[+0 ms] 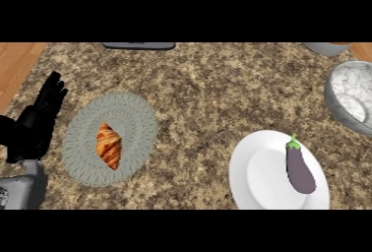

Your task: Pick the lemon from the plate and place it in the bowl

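One head view, looking steeply down at the counter [218, 88]

The camera sits above the counter's near edge and faces down and forward, close enough that the speckled top fills most of the view. The far edge is out of view past the top, wood floor [18, 64] shows beyond the left edge, and the left forearm [22, 189] enters at the lower left corner.

A croissant [109, 145] lies on a grey woven plate [138, 110] — an eggplant [298, 167] on a white plate [254, 172]; left hand [40, 118] rests open at left edge.
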Available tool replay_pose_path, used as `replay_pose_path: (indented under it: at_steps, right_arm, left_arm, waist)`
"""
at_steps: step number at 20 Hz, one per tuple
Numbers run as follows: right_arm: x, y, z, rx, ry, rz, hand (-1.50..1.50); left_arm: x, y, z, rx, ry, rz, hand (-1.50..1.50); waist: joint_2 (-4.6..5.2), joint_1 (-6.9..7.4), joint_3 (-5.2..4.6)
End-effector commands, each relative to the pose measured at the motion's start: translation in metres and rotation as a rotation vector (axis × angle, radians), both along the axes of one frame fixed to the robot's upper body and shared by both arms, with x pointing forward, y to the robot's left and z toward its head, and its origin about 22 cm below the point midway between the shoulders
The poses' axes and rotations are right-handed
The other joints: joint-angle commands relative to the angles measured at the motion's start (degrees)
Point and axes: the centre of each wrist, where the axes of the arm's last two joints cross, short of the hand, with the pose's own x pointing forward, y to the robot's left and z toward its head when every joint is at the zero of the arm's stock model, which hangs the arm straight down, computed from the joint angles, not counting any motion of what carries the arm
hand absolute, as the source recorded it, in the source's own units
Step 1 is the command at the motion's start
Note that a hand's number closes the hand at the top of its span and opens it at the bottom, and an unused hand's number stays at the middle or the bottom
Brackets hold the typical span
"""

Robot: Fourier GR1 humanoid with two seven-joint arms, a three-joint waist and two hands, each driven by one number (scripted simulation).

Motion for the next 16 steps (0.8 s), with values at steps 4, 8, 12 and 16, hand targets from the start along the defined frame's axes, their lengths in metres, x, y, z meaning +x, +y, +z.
replay_pose_path:
  at_steps: [4, 8, 12, 16]
  right_arm:
    - [0.030, 0.004, -0.019, 0.005, 0.019, -0.009, 1.50]
    - [0.014, -0.009, -0.045, -0.218, 0.271, -0.169, 1.50]
    - [0.018, -0.010, -0.043, -0.221, 0.303, -0.091, -1.50]
    - [0.013, -0.014, -0.058, -0.011, 0.317, 0.013, -1.50]
  left_arm:
    - [0.005, 0.000, 0.009, -0.004, 0.000, -0.020, 0.00]
    - [0.003, -0.011, -0.009, -0.006, -0.012, -0.039, 0.00]
    - [0.006, -0.012, -0.010, -0.004, -0.018, -0.048, 0.00]
    - [0.009, -0.001, 0.000, -0.006, -0.011, -0.038, 0.00]
  waist:
    - [0.37, 0.80, 0.07]
    - [0.97, 2.06, 0.10]
    - [1.37, 2.63, 0.21]
    - [1.23, 2.16, 0.29]
